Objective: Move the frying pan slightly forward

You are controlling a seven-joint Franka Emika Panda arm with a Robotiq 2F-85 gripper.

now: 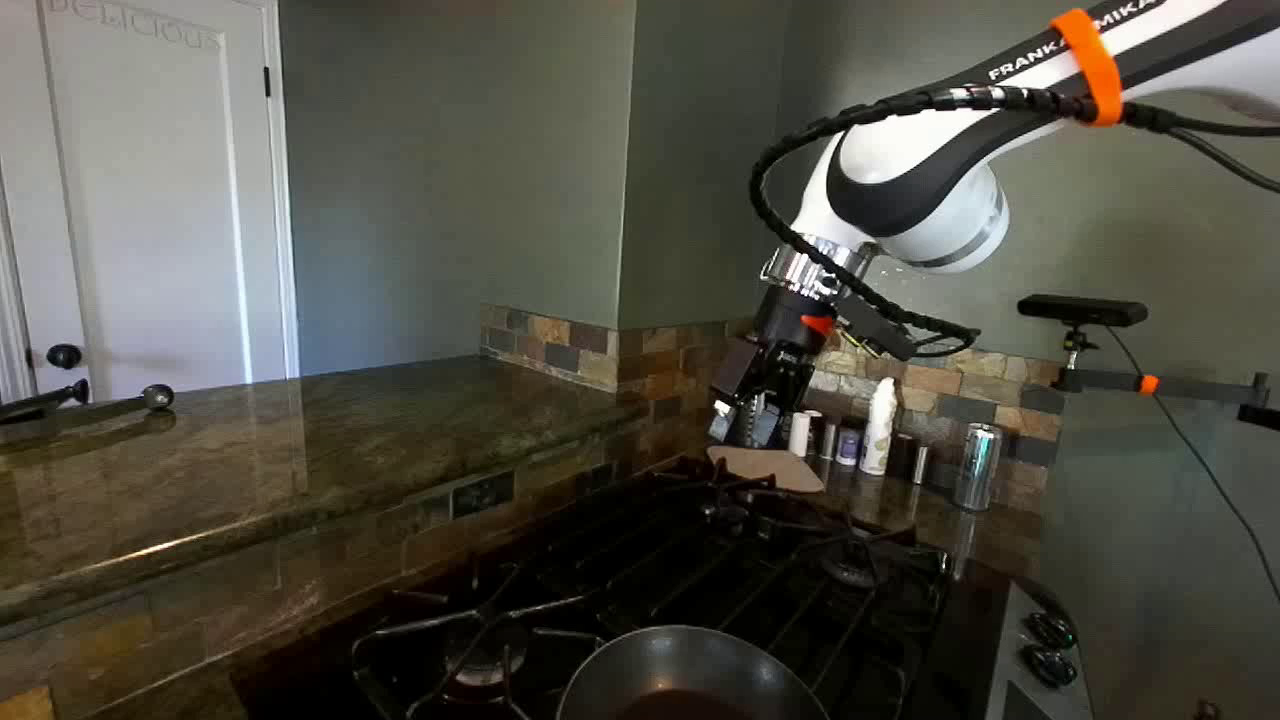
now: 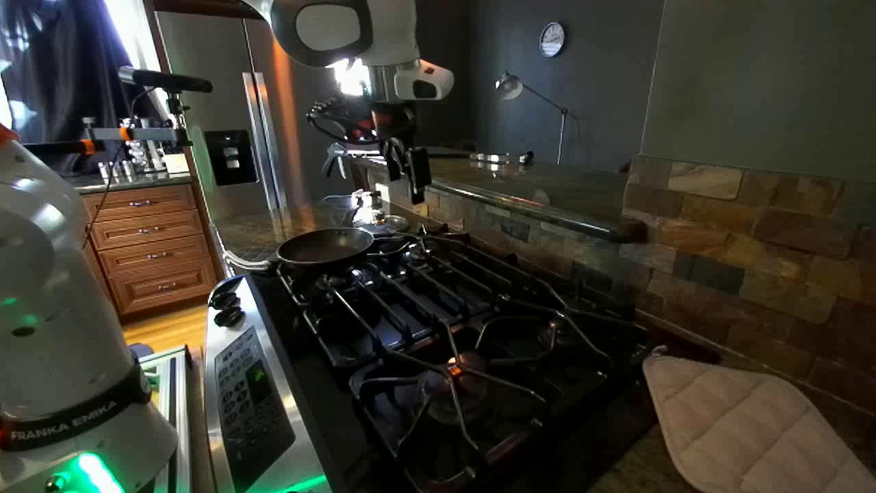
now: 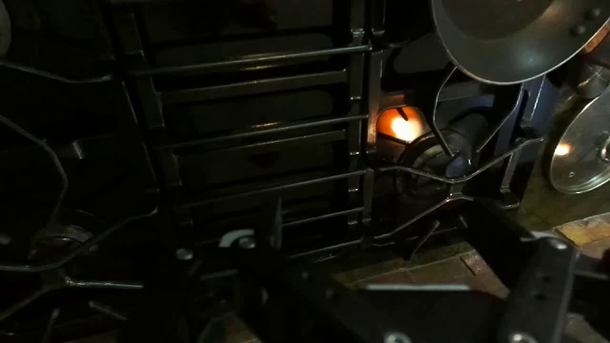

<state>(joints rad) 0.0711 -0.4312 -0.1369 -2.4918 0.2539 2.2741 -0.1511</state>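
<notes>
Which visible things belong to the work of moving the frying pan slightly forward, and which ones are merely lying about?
For the job:
frying pan
stovetop under it
claw, open

Merely there:
pale pot holder
glass lid
white bottle
shiny canister

In an exterior view, the arm (image 1: 900, 150), above and right of the gripper (image 1: 745, 425), reads "FRANKA" and "MIKA", an orange band (image 1: 1090, 68) between them. The white door (image 1: 150, 200), well left of the gripper, is lettered "DELICIOUS" across its upper part. In an exterior view, "FRANKA EMIKA" stands on the robot's base (image 2: 75, 329), below and left of the gripper. Markings on the control panel (image 2: 253, 390), also below and left, and on the clock (image 2: 552, 40), above and right, are too small to read.
</notes>
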